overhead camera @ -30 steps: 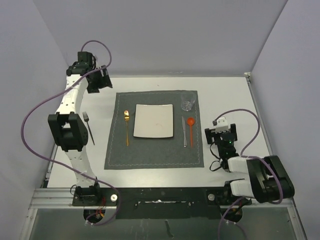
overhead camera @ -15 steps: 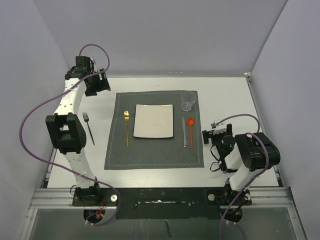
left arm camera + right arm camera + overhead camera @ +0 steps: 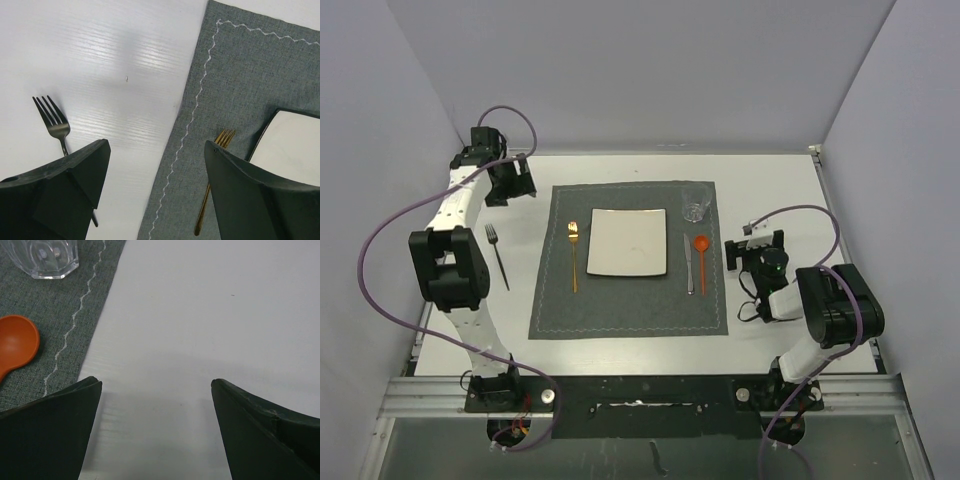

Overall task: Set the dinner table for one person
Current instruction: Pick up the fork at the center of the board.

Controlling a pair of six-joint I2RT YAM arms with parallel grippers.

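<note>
Right arm folded in since a second ago: its elbow, then low by the near-right corner, now stands closer to the mat, with the right gripper [image 3: 755,245] a little farther from the near edge. Left gripper [image 3: 510,182] dropped slightly and moved a little toward the near edge.

Table [image 3: 770,190]: white, fills the whole work area under both arms, black rail along the near edge.

Mat [image 3: 620,310]: grey, centred on the table. On it, left to right: gold fork [image 3: 573,255], square plate [image 3: 628,243], knife [image 3: 688,265], orange spoon [image 3: 701,250]. Glass [image 3: 694,205] sits at the mat's far-right corner.

Dark fork [image 3: 498,255]: on bare table off the mat's left edge, tines toward the far edge.

Left gripper [image 3: 156,150]: fingers spread, nothing between them; above the mat's left edge.

Right gripper [image 3: 156,382]: fingers spread wide, empty; over bare table just off the mat's right edge, near spoon and glass.
</note>
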